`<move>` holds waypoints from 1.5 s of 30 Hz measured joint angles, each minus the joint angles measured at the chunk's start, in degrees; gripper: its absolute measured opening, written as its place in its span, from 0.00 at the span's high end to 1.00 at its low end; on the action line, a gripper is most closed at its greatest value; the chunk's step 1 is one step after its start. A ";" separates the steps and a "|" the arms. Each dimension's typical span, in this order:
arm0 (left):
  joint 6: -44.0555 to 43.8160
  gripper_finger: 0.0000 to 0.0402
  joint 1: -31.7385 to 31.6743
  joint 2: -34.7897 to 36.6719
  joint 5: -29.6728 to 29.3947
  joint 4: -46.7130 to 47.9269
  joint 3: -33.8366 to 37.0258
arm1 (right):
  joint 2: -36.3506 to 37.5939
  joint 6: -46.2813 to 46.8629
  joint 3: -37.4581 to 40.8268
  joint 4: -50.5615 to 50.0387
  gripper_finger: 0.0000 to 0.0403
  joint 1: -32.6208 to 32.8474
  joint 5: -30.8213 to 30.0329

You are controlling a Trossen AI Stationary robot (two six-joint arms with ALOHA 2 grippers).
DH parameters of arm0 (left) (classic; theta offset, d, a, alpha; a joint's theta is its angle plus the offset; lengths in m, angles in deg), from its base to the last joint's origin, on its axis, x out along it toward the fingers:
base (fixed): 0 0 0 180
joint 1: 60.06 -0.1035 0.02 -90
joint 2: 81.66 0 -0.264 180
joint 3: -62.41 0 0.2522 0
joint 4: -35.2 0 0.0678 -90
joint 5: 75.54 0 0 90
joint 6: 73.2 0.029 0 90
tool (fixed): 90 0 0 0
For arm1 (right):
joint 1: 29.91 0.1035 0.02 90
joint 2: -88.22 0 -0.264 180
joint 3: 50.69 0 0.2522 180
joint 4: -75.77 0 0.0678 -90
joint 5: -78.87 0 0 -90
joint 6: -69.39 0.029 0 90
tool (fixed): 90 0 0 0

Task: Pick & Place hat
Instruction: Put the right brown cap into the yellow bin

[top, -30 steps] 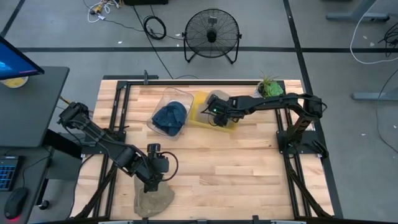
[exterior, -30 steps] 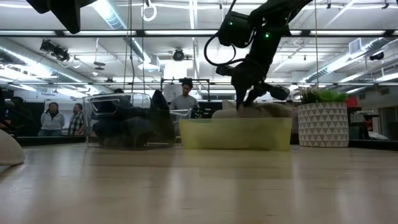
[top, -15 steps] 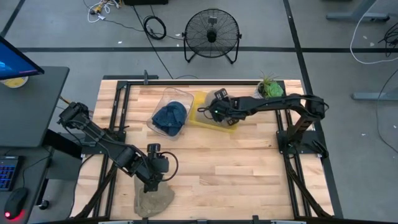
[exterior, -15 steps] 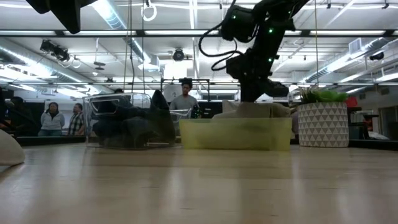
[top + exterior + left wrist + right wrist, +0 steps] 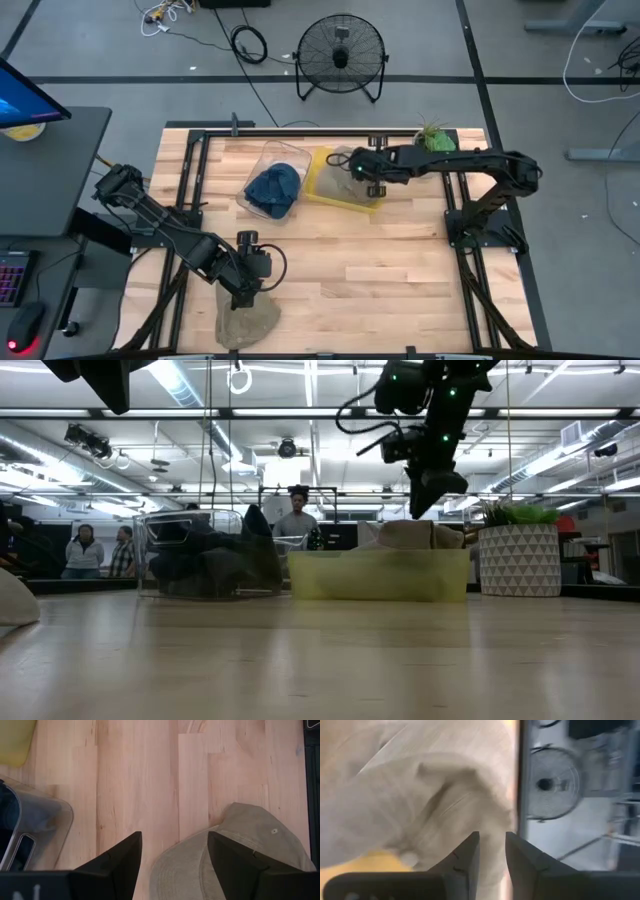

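Landmark: my yellow bin, at the table's far side.

- Beige hat: lying in the yellow bin, crown above the rim.
- My right gripper: raised above the bin, fingers narrowly parted, holding nothing.
- Clear bin: just left of the yellow bin, blue hat inside.
- My left gripper: well toward the near edge from the bin, fingers spread wide, empty, over a second beige hat.
- Potted plant: right of the bin.

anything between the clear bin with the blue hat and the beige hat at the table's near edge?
High view: only the left end effector, above the beige hat; bare wood up to the clear bin.
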 joint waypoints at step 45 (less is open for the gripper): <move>1.63 0.42 0.00 0.02 0.01 -0.03 0.02 | -0.74 -8.09 8.16 16.60 0.98 -6.88 3.56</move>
